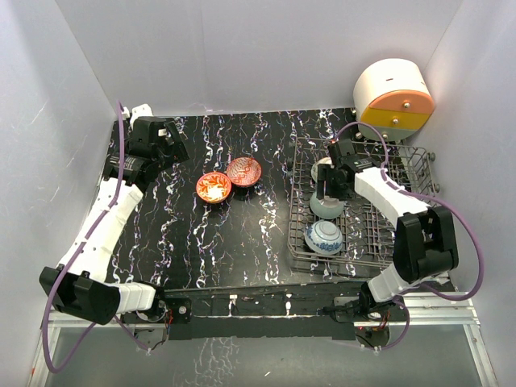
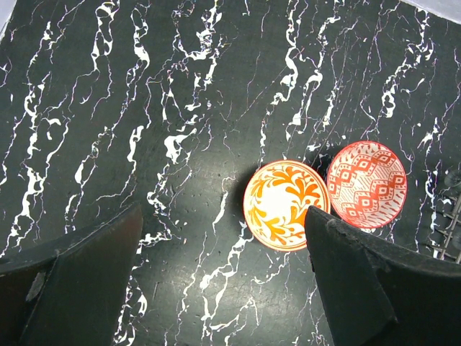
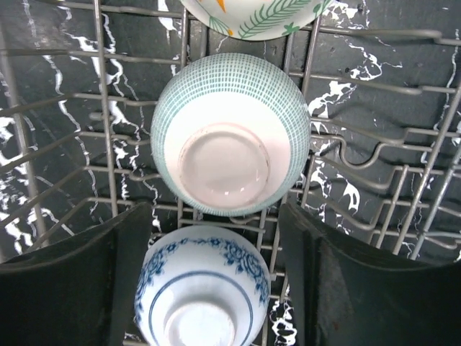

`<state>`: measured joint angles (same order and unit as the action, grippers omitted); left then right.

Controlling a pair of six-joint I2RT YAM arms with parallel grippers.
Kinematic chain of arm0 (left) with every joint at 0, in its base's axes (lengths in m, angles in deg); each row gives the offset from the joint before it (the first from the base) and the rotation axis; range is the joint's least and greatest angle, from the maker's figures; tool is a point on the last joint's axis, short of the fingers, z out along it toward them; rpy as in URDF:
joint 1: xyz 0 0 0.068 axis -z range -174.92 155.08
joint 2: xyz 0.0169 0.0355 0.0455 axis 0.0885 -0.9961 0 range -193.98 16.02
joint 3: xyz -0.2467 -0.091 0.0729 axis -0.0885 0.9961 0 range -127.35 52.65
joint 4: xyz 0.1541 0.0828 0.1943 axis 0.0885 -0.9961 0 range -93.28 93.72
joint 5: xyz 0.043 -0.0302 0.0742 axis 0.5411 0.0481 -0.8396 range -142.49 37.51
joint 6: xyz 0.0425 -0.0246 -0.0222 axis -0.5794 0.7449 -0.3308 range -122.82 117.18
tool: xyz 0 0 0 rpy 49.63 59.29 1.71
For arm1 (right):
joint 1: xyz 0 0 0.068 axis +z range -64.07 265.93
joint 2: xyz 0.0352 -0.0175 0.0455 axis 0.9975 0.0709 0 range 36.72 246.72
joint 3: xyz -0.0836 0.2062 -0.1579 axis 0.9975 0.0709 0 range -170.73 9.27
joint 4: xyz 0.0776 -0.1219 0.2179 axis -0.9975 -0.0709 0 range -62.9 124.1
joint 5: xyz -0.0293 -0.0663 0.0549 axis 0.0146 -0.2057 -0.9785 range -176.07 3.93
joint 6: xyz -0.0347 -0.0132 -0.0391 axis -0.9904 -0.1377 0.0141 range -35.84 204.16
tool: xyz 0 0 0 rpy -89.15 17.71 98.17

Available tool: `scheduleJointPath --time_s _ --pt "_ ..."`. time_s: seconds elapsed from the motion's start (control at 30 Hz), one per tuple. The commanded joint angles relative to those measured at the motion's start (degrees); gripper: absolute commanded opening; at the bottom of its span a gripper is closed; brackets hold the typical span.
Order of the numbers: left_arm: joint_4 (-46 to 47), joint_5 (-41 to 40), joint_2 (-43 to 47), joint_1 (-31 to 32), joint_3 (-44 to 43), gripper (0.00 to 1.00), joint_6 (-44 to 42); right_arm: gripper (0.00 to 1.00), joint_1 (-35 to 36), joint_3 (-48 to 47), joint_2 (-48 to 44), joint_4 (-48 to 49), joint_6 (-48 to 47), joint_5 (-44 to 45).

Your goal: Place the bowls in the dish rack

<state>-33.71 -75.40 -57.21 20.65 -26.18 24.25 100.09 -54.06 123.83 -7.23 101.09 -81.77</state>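
Two bowls sit on the black marbled table: an orange-red one (image 1: 214, 187) (image 2: 282, 205) and a red-pink one (image 1: 243, 171) (image 2: 366, 184), touching side by side. My left gripper (image 1: 171, 145) (image 2: 223, 252) is open and empty, above the table to their left. The grey wire dish rack (image 1: 300, 256) (image 3: 101, 108) holds three upturned bowls in a row: blue patterned (image 1: 324, 236) (image 3: 202, 288), pale teal (image 1: 326, 203) (image 3: 230, 133) and one with leaf and flower marks (image 1: 322, 168) (image 3: 252, 14). My right gripper (image 1: 330, 184) (image 3: 212, 245) is open and empty above the teal and blue bowls.
A rounded white-orange-yellow drawer unit (image 1: 393, 101) stands behind the rack at the back right. White walls close in the table on the left, back and right. The rack's upright tines and raised rim surround the right gripper.
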Motion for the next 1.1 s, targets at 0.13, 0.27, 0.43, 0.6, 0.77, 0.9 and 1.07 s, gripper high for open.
scheduleJointPath --time_s 0.13,0.27,0.43,0.6,0.77,0.9,1.07 --pt "-0.36 -0.46 2.59 0.17 -0.36 0.93 -0.64 0.76 0.33 -3.03 -9.50 -10.98 0.52 -6.22" --pt "-0.78 -0.47 3.05 0.21 0.03 0.93 -0.96 0.76 1.61 1.13 -13.31 -16.07 1.09 -11.94" --pt "-0.75 0.45 3.92 0.23 1.07 0.93 -0.15 0.76 4.24 4.82 -15.89 -18.00 2.43 -14.67" --pt "-0.88 0.76 4.65 0.23 1.31 0.93 0.29 0.76 5.44 5.52 -15.40 -17.43 3.34 -12.52" --pt "-1.67 0.13 6.14 0.16 1.87 0.93 0.53 0.75 5.42 5.49 -13.60 -16.51 3.61 -8.40" --pt "-2.37 -0.74 7.02 0.20 2.15 0.93 0.36 0.76 5.45 4.82 -12.11 -15.74 4.17 -6.11" --pt "-2.38 -1.09 7.16 0.20 2.27 0.93 0.35 0.76 5.45 4.88 -9.62 -13.96 4.35 -6.39"
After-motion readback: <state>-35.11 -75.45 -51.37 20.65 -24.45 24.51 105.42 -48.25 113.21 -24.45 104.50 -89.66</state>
